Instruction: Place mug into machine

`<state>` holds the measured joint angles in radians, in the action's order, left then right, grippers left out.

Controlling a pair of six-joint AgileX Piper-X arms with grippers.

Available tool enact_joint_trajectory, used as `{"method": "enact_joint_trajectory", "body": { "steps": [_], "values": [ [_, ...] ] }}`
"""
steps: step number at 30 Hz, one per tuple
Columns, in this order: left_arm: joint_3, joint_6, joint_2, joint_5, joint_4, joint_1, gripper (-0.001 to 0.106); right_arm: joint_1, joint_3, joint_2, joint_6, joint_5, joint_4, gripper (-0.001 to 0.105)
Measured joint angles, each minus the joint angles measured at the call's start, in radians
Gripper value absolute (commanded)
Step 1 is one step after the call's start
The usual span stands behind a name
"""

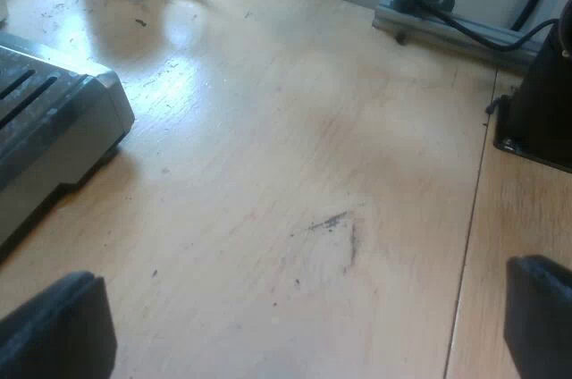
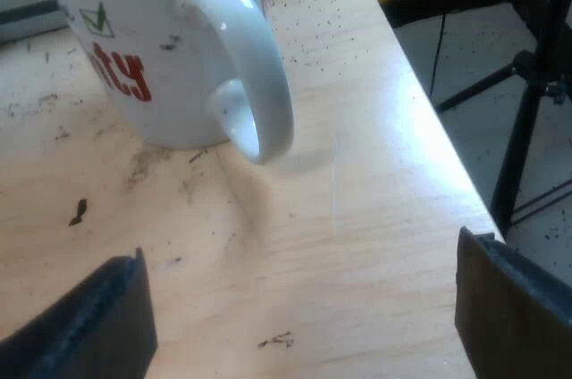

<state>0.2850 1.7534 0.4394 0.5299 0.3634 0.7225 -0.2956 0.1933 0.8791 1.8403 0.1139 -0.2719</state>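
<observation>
pale wooden tabletop (image 2: 375,245) flecked with dark specks carries the mug (image 2: 143,48), its handle turned to five o'clock, toward my right tool (image 2: 299,307), whose fingers stand wide apart, likely lined up for a grasp. left tool (image 1: 295,321), likewise apart, hovers idle; its view adds the machine (image 1: 54,120) near the mug.

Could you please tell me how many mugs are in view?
1. The mug stands upright on the table, close before the right gripper; others may be hidden.
</observation>
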Motion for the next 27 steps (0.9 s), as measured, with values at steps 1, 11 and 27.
{"method": "enact_joint_trajectory", "body": {
  "steps": [1,11,27],
  "values": [
    [0.000,0.004,0.000,0.000,0.000,0.000,0.091,0.000,0.000,0.041,0.008,0.000,-0.051,0.071],
    [0.000,0.005,0.000,0.000,0.000,0.000,0.091,0.000,0.002,0.367,0.016,0.030,-0.391,0.071],
    [0.000,0.005,0.000,0.000,0.000,0.000,0.091,0.000,0.172,0.688,0.037,0.078,-0.623,0.071]
  ]
}}
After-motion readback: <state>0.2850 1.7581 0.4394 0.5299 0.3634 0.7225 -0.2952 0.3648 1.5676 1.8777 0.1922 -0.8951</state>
